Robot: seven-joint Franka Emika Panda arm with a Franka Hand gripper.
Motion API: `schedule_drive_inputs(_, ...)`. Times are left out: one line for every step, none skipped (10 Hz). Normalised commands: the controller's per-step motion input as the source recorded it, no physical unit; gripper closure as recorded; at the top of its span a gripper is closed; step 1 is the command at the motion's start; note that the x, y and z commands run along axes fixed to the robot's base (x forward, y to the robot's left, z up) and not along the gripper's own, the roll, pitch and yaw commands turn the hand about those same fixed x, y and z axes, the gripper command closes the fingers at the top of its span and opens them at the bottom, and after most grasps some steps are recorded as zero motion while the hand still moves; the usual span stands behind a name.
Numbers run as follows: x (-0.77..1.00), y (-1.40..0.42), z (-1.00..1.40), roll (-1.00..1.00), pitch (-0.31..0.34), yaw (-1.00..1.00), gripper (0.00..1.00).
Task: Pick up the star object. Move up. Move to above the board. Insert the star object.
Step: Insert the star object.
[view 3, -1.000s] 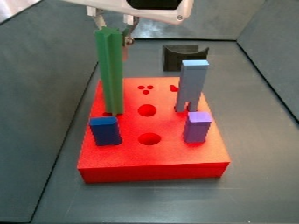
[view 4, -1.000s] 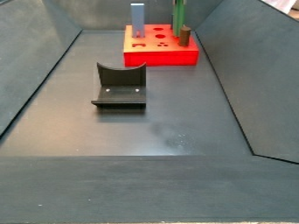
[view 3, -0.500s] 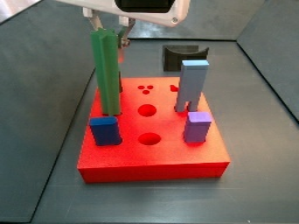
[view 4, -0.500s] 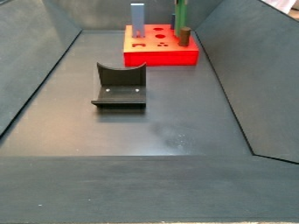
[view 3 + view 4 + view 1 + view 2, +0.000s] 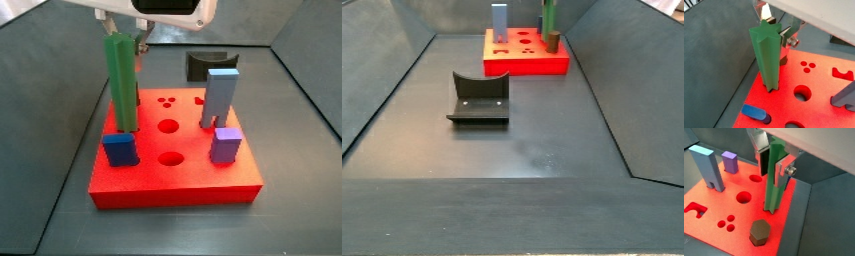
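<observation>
My hand [image 5: 772,162] is up over the board [image 5: 187,190], pinching the top of the star object [image 5: 122,85] between its silver plates; in both wrist views the plates sit flat against the rod's upper sides, so I read it as clamped, not spread. The board lies toward the far end of the tabletop [image 5: 529,150] in a side view, near the far right corner, well apart from the fixture [image 5: 480,98] at mid-tabletop. The star object [image 5: 767,59] stands upright with its foot down at the red surface, at the board edge next to bare tabletop. Whether it is seated in the star hole or only resting on the mouth I can't tell: the rod's own base hides the hole in both wrist views. My judgement: pick, lift and move-over are done, insertion is under way or nearly finished; what's left is confirming full seat and letting go. Count: one board, one green star rod, one tall grey-blue block [image 5: 221,97], one short purple peg [image 5: 226,145], one short blue peg [image 5: 120,150], one dark hex peg [image 5: 759,232], one fixture. Open holes showing: two round ones [image 5: 170,126], a cluster of three small dots [image 5: 166,101], and one notched cut-out [image 5: 843,75].
</observation>
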Motion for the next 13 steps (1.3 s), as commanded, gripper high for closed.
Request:
schedule_drive_inputs(0.00, 0.00, -0.37, -0.03, -0.040, 0.00, 1.00)
schedule_drive_inputs(0.00, 0.00, -0.17, -0.03, -0.016, 0.00, 1.00)
schedule_drive_inputs(0.00, 0.00, -0.22, -0.09, -0.051, 0.00, 1.00)
schedule_drive_inputs(0.01, 0.08, -0.45, -0.12, -0.007, 0.00, 1.00)
schedule_drive_inputs(0.00, 0.16, -0.41, -0.05, 0.000, 0.27, 1.00)
schedule_drive_inputs(0.00, 0.05, -0.28, -0.03, 0.000, 0.21, 1.00)
schedule_drive_inputs(0.00, 0.00, -0.17, -0.02, 0.000, 0.11, 1.00)
schedule_drive_inputs(0.00, 0.00, -0.09, -0.02, 0.000, 0.01, 1.00)
schedule_drive_inputs(0.00, 0.00, -0.11, -0.02, 0.000, 0.00, 1.00)
schedule_drive_inputs(-0.05, 0.00, -0.11, 0.00, 0.000, 0.00, 1.00)
schedule_drive_inputs(-0.11, 0.00, -0.12, -0.02, 0.000, 0.00, 1.00)
schedule_drive_inputs(-0.18, 0.00, -0.13, 0.00, 0.000, 0.00, 1.00)
schedule_drive_inputs(-0.30, -0.03, -0.08, 0.00, 0.000, -0.13, 1.00)
